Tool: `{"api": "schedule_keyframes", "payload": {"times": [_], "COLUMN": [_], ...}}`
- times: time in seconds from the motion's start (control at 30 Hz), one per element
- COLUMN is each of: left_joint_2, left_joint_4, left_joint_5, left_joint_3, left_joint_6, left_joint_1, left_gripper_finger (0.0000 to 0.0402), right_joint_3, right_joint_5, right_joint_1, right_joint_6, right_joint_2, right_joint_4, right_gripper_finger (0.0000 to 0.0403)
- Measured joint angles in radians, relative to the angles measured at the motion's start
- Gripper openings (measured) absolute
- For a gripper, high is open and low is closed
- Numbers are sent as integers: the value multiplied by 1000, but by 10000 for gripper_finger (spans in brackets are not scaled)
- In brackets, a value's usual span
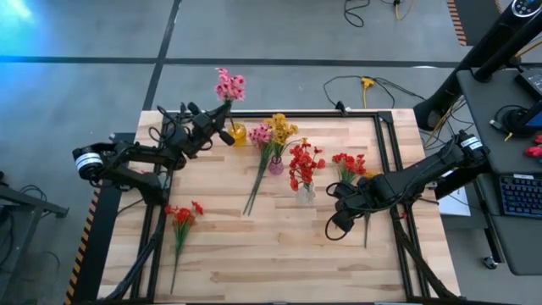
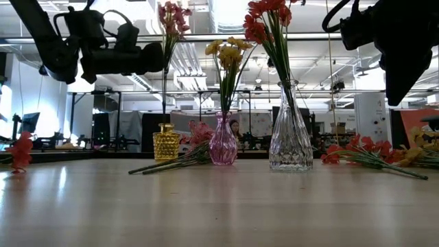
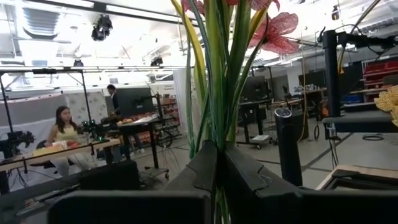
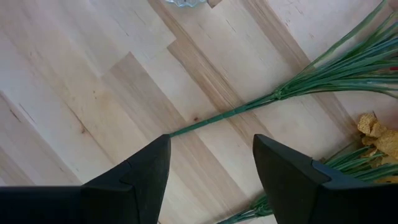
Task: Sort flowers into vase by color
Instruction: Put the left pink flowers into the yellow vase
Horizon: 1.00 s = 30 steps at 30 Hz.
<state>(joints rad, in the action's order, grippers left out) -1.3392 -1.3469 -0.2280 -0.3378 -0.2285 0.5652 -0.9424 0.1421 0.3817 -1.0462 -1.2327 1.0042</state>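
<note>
1. High view is showing the left gripper (image 1: 222,113) clamping a pink flower spray with thin green stems (image 1: 229,85) over the small yellow glass vase (image 1: 238,133) at the wooden table's (image 1: 254,254) far edge.
2. Left wrist view is showing fingers (image 3: 205,168) pressing together on those stems.
3. Right wrist view is showing the right gripper (image 4: 211,171) hanging with fingers apart over a loose green stem (image 4: 224,115); nothing held.
4. Low view is showing yellow blossoms (image 2: 226,51) standing in the pink vase (image 2: 223,140) and red ones (image 2: 267,17) in the clear vase (image 2: 290,134).

A light wooden plank counter (image 1: 279,246) framed in black metal lies under both jaws. On the grey concrete floor (image 1: 85,93) beyond the left jaws trails a black cable with a yellow plug (image 1: 366,83). Outside the right jaws, a dark desk holds a black keyboard (image 1: 518,195). Far past the left jaws, a seated person (image 3: 62,134) works at a bench.
</note>
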Motion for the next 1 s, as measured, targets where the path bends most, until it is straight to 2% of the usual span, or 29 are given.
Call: {"api": "schedule_keyframes", "payload": {"times": [0.23,0.47,1.0], "left_joint_2": [0,0,0], "left_joint_4": [19,27,53], "left_joint_5": [-95,-95,-95], "left_joint_3": [0,0,0], "left_joint_6": [25,29,59], "left_joint_1": [0,-1,-11], "left_gripper_finger": [28,70,214], "right_joint_3": [0,0,0], "right_joint_5": [0,0,0], "right_joint_1": [0,0,0], "right_joint_6": [0,1,3], "right_joint_2": [0,0,0], "right_joint_4": [0,0,0], "right_gripper_finger": [221,221,221]}}
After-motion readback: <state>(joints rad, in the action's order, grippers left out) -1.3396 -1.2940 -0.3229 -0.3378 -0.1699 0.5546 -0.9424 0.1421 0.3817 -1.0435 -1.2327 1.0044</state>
